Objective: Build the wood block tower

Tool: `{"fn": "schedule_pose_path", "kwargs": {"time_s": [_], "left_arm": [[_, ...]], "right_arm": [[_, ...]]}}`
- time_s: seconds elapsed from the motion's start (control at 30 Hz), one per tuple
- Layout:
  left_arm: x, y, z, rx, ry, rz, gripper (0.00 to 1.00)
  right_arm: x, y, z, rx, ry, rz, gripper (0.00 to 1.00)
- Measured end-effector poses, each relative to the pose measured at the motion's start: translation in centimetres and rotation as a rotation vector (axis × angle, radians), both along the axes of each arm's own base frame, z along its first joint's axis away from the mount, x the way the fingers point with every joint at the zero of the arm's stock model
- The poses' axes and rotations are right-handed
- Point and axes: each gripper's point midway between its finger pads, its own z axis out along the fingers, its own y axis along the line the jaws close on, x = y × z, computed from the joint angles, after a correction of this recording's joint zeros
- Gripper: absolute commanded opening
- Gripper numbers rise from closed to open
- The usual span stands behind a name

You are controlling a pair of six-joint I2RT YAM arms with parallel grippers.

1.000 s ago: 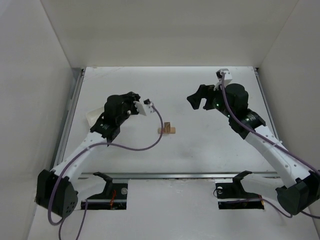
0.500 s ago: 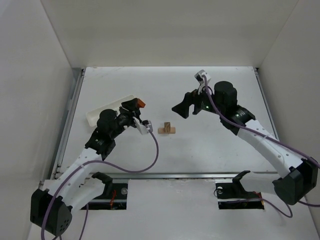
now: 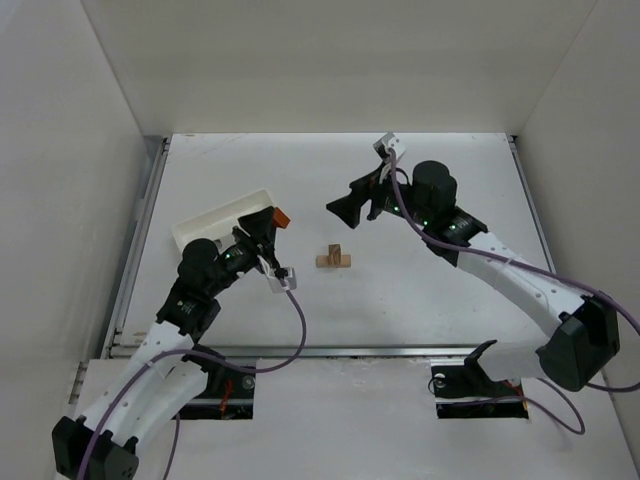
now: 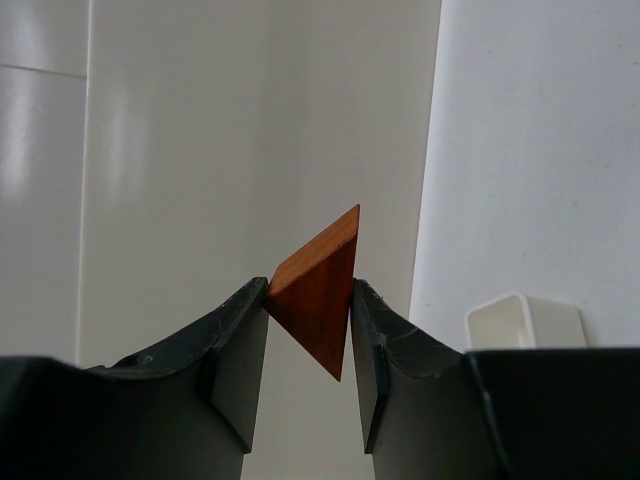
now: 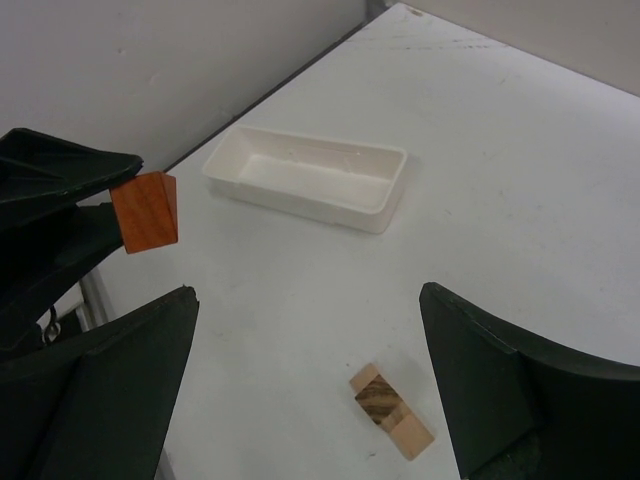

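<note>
Roof piece [image 4: 318, 300], reddish-brown and triangular, sits pinched in the left gripper [image 4: 308, 290], while the tan blocks [image 3: 333, 259] rest on the table [image 3: 400, 300] to that gripper's right, nearer the spread-wide, empty right gripper [image 5: 307, 292].

The left arm [image 3: 160, 345] and right arm [image 3: 520, 285] had white link shells and black joint housings. Purple cables [image 3: 302, 315] trailed from each towards black bases [image 3: 575, 345] at the bench's [image 3: 400, 290] near edge. The fingers [image 4: 235, 370] were matte black and angular.

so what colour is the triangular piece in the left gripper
The triangular piece is reddish-brown, clearest in the left wrist view.
</note>
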Motion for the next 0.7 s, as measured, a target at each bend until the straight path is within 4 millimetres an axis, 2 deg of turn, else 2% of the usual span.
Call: {"fn": "schedule_pose_path", "kwargs": {"time_s": [0.23, 0.37, 0.47, 0.63, 0.7], "left_arm": [[0.9, -0.1, -1.7, 0.053, 0.051, 0.011, 0.04], [1.0, 0.1, -1.9, 0.083, 0.04, 0.022, 0.04], [1.2, 0.3, -1.8, 0.102, 0.013, 0.036, 0.04], [1.2, 0.8, -2.0, 0.126, -0.03, 0.058, 0.04], [1.3, 0.9, -2.2, 0.128, -0.027, 0.064, 0.04]], "right_arm": [[-0.2, 4.0, -2.2, -0.022, 0.015, 0.061, 0.98], [-0.8, 6.3, -1.7, -0.008, -0.001, 0.13, 0.94], [-0.9, 7.9, -0.8, 0.014, -0.028, 0.182, 0.84], [-1.8, 9.6, -0.9, 0.03, -0.053, 0.25, 0.83], [-2.3, 10.3, -1.1, 0.035, -0.058, 0.269, 0.8]]}}
